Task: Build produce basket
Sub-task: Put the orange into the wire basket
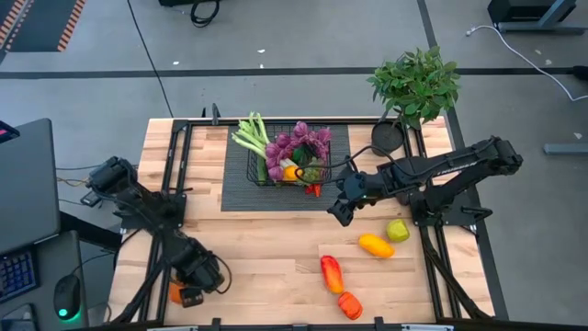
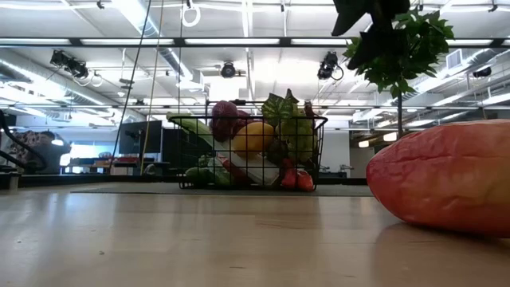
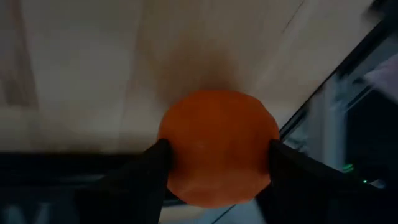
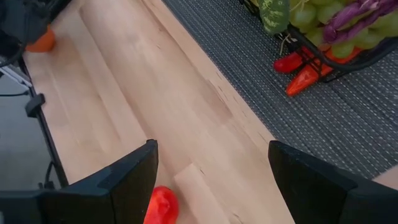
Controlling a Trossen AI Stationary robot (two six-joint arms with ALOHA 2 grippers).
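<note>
Pale wooden bench (image 1: 276, 239) carries a dark mat, with the basket (image 1: 289, 161) at twelve o'clock, filled with produce (image 1: 299, 147). At seven o'clock the left gripper (image 3: 214, 158) has its fingers (image 3: 146, 171) touching both sides of an orange (image 3: 216, 146) lifted just above the bench edge. Right gripper (image 4: 211, 168) hovers at two o'clock, fingers spread and empty, beside the basket.

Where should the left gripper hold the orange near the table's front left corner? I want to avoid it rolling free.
Across its widest middle, from above. The orange is round, so only its equator gives both pads level contact. The left gripper already straddles it, one of the fingers on each side.
</note>
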